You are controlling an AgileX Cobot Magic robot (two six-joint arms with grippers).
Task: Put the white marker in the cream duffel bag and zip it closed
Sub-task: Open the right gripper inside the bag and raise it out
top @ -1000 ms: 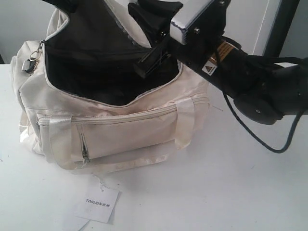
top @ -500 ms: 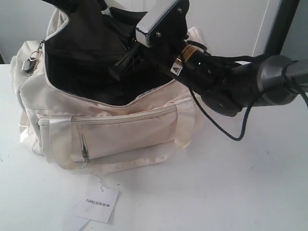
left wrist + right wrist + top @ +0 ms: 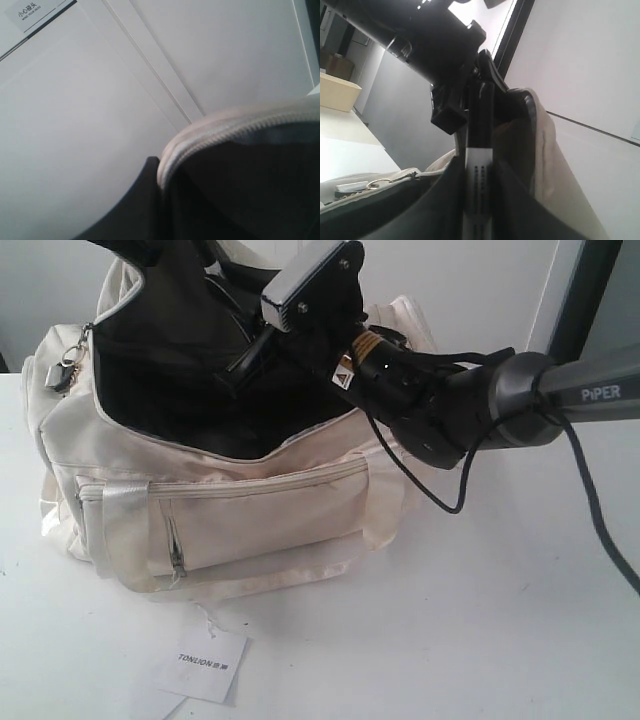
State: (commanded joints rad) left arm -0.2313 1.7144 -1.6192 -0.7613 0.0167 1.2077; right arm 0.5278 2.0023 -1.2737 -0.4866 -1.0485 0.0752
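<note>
1. The bag (image 3: 260,510) sits on the white desk (image 3: 450,640) with its long front side facing the exterior camera. Its top is unzipped and the mouth gapes on dark lining.
2. The flap (image 3: 180,300) stands raised at the back, dark inner side showing. The left arm (image 3: 140,248) is at its top edge.
3. In the left wrist view, the flap's zip edge (image 3: 225,125) runs right beside a dark finger (image 3: 145,200). In the right wrist view, black parts sit on both sides of the flap's top edge. From this, the left jaws appear closed on the flap, holding it up.
4. The right arm (image 3: 480,405) reaches in from the right, across the bag's near rim. Its jaws are over the open mouth, pointing toward the raised flap.
5. The right jaws are nearly closed and clamp the marker (image 3: 479,170) between them. The white printed barrel lies in the grip, and the black end points out toward the flap.
6. The marker hangs in the mouth and is not lying in the bag. In the exterior view its black end shows beyond the jaws.
7. The front pocket zip (image 3: 230,490) is closed.
8. A metal ring (image 3: 65,368) hangs at the bag's left end.
9. A paper tag (image 3: 205,660) lies on the desk in front of the bag.
</note>
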